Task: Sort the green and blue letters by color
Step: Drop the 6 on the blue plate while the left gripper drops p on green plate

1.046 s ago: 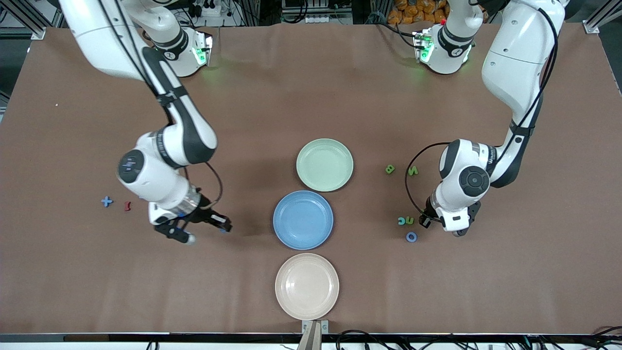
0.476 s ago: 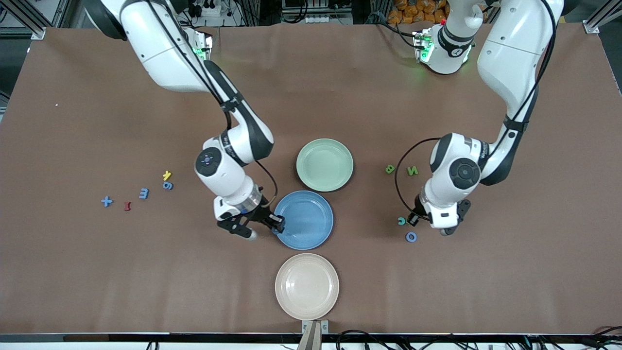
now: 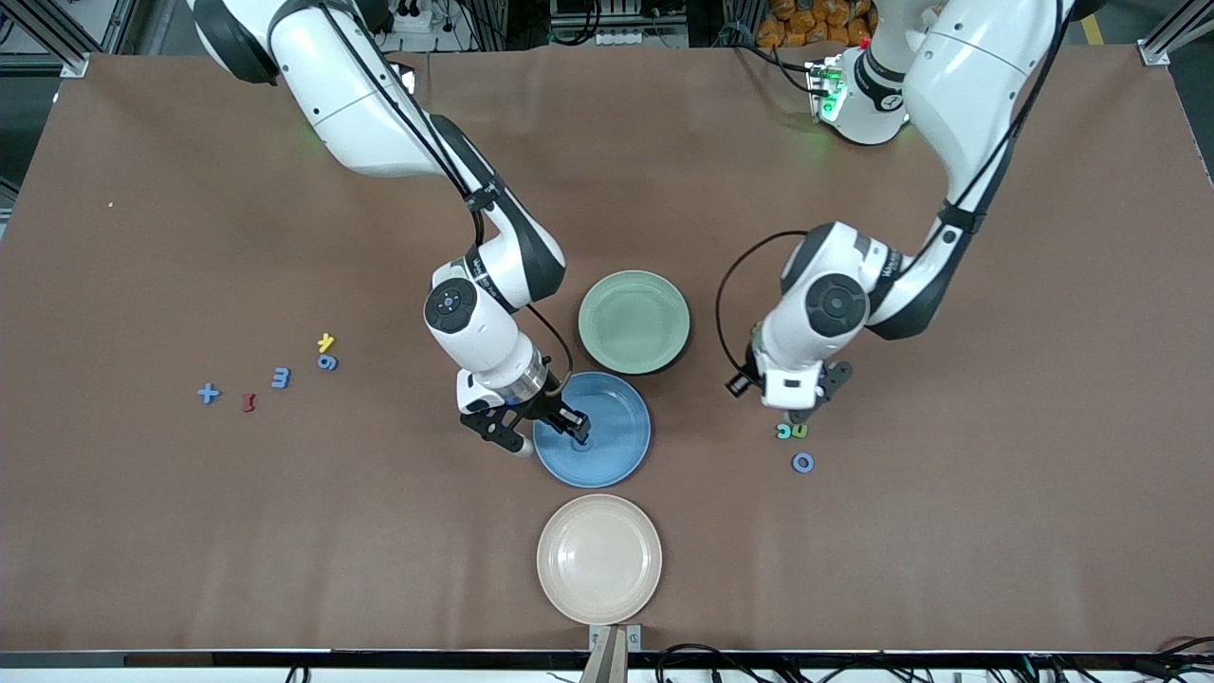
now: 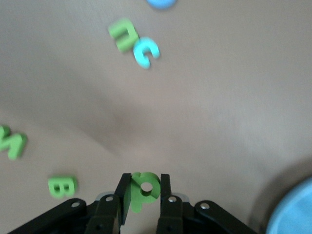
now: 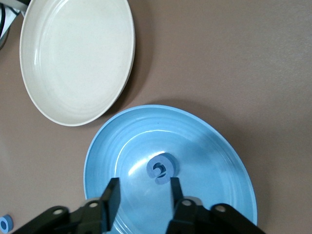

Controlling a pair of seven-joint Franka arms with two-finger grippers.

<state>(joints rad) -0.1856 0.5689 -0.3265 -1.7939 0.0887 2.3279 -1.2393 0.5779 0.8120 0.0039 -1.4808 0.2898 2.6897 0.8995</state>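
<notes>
**Blue G is down, green P is up next**

Starting nearest the front camera: the cream plate (image 3: 599,560) sits unused, no letters in it. Farther on, the blue plate (image 3: 616,455) is where the action is. My right gripper (image 3: 574,432) hangs low over it with the fingers spread, and the right wrist view shows the blue G (image 5: 161,169) lying loose on the plate floor, free of both fingers. I read that drop as done.

Toward the left arm's end of the table, the left gripper (image 3: 804,410) is over the bare tabletop, just above the green n (image 3: 801,430) and a teal C (image 3: 783,432). A blue ring (image 3: 802,462) lies nearer the camera. The claw is clamped on the green P (image 4: 146,187), upright between the pads. The green B (image 4: 62,186) and green N (image 4: 10,142) wait on the table below.

Farther again is the green plate (image 3: 634,285), empty.

Next, I judge, the left arm carries the P over the green plate and lets go. The right arm needs to lift clear and head for the blue plus (image 3: 209,393), blue E (image 3: 281,378) and blue 6 (image 3: 327,362) at its own end, skipping the red piece (image 3: 248,402) and yellow piece (image 3: 325,341).
</notes>
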